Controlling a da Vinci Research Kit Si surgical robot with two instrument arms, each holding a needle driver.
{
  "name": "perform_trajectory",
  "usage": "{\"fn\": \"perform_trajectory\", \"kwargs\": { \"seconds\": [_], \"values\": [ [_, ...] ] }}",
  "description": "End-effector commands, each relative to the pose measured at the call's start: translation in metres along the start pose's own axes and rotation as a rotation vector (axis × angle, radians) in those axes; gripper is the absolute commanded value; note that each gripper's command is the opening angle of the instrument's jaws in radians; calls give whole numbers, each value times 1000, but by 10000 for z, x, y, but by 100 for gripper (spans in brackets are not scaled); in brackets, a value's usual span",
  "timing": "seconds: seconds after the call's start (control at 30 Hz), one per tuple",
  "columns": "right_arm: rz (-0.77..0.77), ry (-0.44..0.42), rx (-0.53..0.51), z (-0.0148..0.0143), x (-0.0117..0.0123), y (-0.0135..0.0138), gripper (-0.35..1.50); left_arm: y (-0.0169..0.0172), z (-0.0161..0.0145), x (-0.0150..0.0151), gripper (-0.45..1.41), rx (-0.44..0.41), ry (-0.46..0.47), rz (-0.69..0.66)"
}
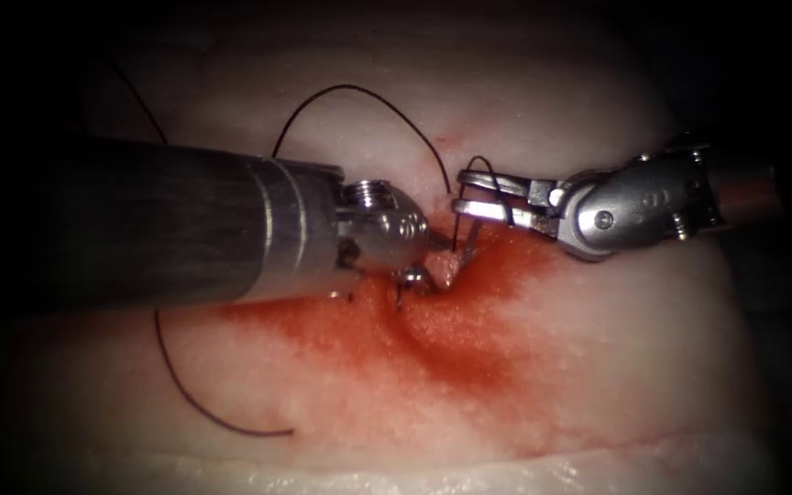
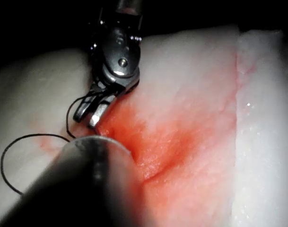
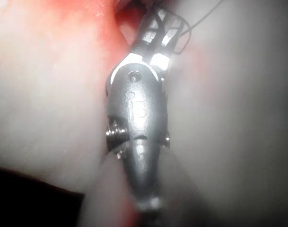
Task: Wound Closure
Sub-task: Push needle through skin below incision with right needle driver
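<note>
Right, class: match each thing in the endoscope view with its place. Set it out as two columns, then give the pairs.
1 left end effector
2 right end effector
3 thread
4 red fluid

A soaked into the tissue around the cut
B enters from the right, tip just above the fluid
C dark loops on pale tissue
D tip down at the cut

Pairs: 1-D, 2-B, 3-C, 4-A. What either end effector holds cannot be told.

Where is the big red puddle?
In the endoscope view the red fluid soaks the tissue around the cut, just below the tips of the left tool and the right tool, spreading down and sideways.
</note>
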Motion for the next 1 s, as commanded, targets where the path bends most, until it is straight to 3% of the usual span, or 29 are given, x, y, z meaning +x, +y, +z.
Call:
{"fn": "perform_trajectory", "kwargs": {
  "seconds": [0.03,0.17,0.27,0.3,0.4,0.47,0.53,0.67,1.0],
  "values": [
    [25,-5,5,5,-6,-3,-35,-3,5,4,51,9,9,0],
    [108,-5,26,7,-7,0,-35,-3,-8,10,52,58,47,-21],
    [151,-29,38,10,-8,5,-35,0,-41,27,54,179,151,-26],
    [151,-29,38,10,-8,5,-35,0,-41,27,54,179,151,-26],
    [176,-41,46,10,-10,10,-35,17,-64,39,25,243,220,-13],
    [176,-44,48,10,-10,12,-35,33,-70,44,17,257,221,-5],
    [184,-48,53,10,-10,17,-35,63,-69,50,12,256,217,3],
    [228,-60,62,11,-10,24,-35,89,-58,47,9,252,223,2],
    [266,-115,175,12,-13,28,-35,108,-23,43,5,235,242,14]
  ]
}}
